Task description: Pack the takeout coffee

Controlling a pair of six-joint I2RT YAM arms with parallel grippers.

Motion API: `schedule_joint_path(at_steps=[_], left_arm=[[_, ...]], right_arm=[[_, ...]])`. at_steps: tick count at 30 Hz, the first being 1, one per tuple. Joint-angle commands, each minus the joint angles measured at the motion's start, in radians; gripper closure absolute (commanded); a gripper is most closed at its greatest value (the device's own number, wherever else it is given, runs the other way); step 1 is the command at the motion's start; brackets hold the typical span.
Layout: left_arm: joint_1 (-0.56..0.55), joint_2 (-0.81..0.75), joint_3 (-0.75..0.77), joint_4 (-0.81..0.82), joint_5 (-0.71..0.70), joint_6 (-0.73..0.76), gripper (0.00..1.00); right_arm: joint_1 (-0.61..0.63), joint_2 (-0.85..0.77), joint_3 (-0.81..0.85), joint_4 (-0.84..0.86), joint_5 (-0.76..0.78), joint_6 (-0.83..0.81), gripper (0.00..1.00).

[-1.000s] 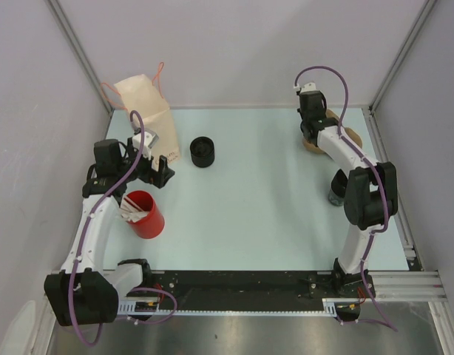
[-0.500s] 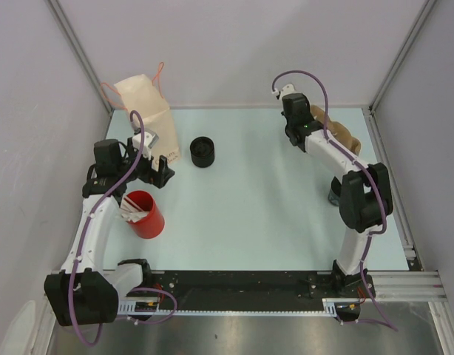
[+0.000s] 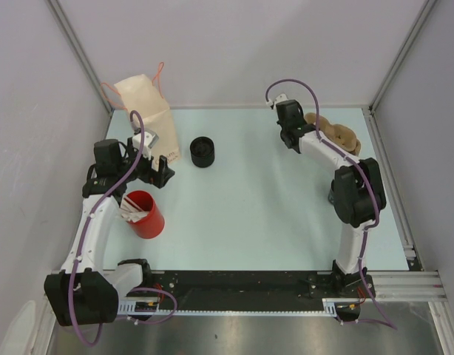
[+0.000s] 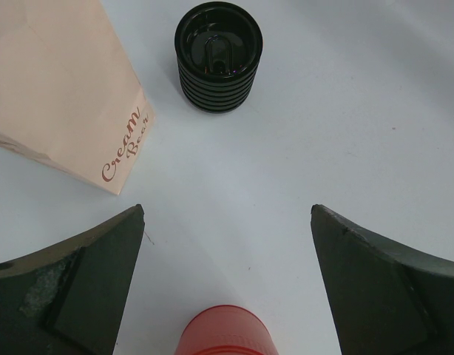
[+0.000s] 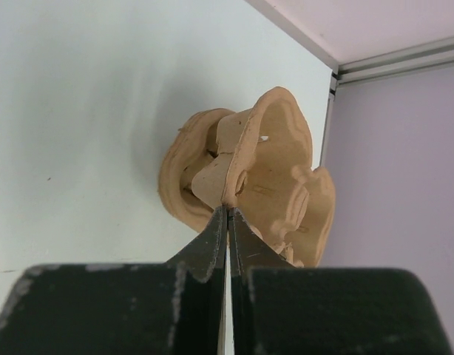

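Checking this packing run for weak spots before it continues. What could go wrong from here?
1. The right gripper pinches only a thin edge of the cardboard cup carrier, which is tipped up on edge; it may slip out or tear.
2. The red cup sits close by the open left gripper; a careless move toward the black lidded cup might knock it over.
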Motion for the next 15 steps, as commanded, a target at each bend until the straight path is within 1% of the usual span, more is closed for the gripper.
schedule_joint_path(at_steps=[1, 6, 10, 13, 15], left_arm=[[0.006, -0.008, 0.002, 0.03, 0.024, 0.022, 0.01], [0.008, -0.009, 0.0, 0.03, 0.024, 0.022, 0.0], [0.006, -0.011, 0.0, 0.03, 0.024, 0.024, 0.01], [0.006, -0.01, -0.001, 0.03, 0.026, 0.022, 0.01], [0.006, -0.009, -0.002, 0.031, 0.024, 0.025, 0.01]], right_arm=[[0.032, 0.009, 0.024, 0.002, -0.012, 0.005, 1.0], [0.061, 0.047, 0.04, 0.0, 0.009, -0.009, 1.0], [0.073, 0.078, 0.051, -0.008, 0.015, -0.009, 0.96], [0.075, 0.09, 0.054, -0.008, 0.023, -0.011, 0.91], [0.076, 0.092, 0.057, -0.005, 0.028, -0.015, 0.84]])
